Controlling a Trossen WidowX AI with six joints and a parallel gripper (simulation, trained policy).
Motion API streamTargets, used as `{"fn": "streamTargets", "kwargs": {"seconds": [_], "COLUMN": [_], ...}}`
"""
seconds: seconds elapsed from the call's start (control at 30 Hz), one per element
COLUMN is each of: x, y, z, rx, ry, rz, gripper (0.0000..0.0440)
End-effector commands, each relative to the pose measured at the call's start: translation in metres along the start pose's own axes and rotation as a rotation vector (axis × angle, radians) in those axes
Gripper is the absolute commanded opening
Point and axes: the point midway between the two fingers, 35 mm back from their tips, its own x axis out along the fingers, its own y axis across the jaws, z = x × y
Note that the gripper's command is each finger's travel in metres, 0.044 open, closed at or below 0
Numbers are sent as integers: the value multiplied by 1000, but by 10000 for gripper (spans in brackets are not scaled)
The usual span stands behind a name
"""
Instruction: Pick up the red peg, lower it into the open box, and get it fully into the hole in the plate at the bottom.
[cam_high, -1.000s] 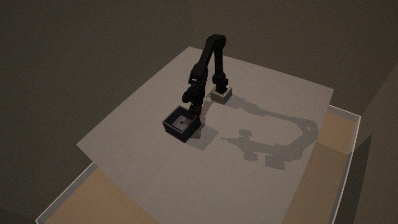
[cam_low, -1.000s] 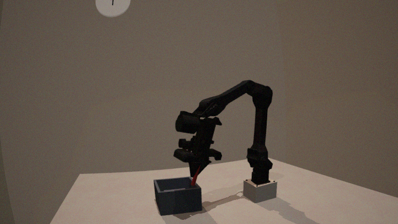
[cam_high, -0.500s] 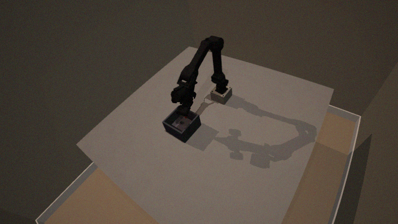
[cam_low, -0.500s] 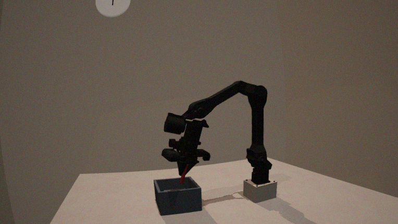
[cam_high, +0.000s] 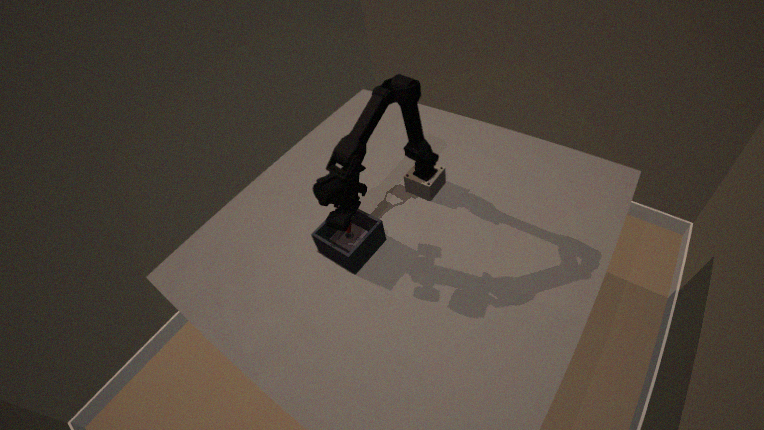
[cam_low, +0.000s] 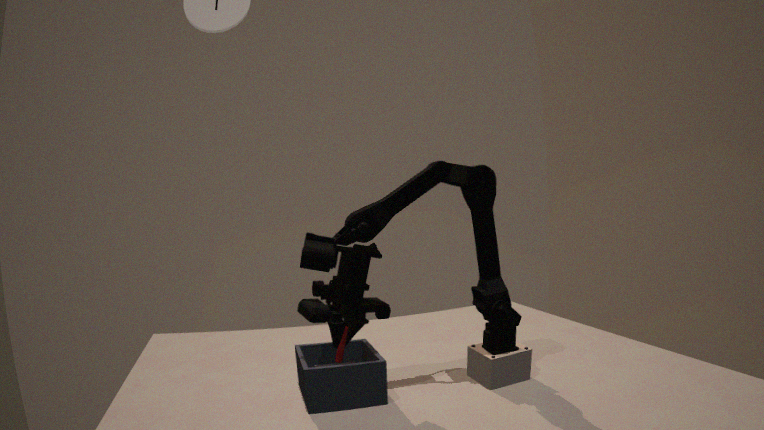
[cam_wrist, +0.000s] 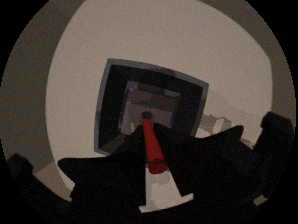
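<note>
Tool (cam_high: 342, 219) (cam_low: 340, 341) (cam_wrist: 148, 127) clamped on the peg (cam_high: 349, 229) (cam_low: 342, 345) (cam_wrist: 153, 150), tilted, lower end inside the box (cam_high: 368, 251) (cam_low: 347, 388) (cam_wrist: 101, 112), left of center in the exterior frame. Wrist view: tip appears by the hole (cam_wrist: 146, 115); can't tell if it's in.

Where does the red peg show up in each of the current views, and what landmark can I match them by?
Top: small red bit of the red peg, left of centre, below the gripper.
Exterior: low, left of centre.
Wrist: below centre.
Shared landmark: the open box.
</note>
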Motion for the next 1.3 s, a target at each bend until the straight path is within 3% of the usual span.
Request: {"fn": "streamTargets", "kwargs": {"seconds": [0.0, 0.2, 0.4, 0.8, 1.27], "x": [12, 30, 36, 41, 33], "y": [1, -2, 3, 27, 44], "z": [2, 4, 12, 46, 95], "rx": [-7, -39, -58, -84, -43], "ry": [16, 34, 35, -1, -113], "rz": [-12, -46, -60, -31, 40], "gripper": [16, 144, 164, 439, 440]}}
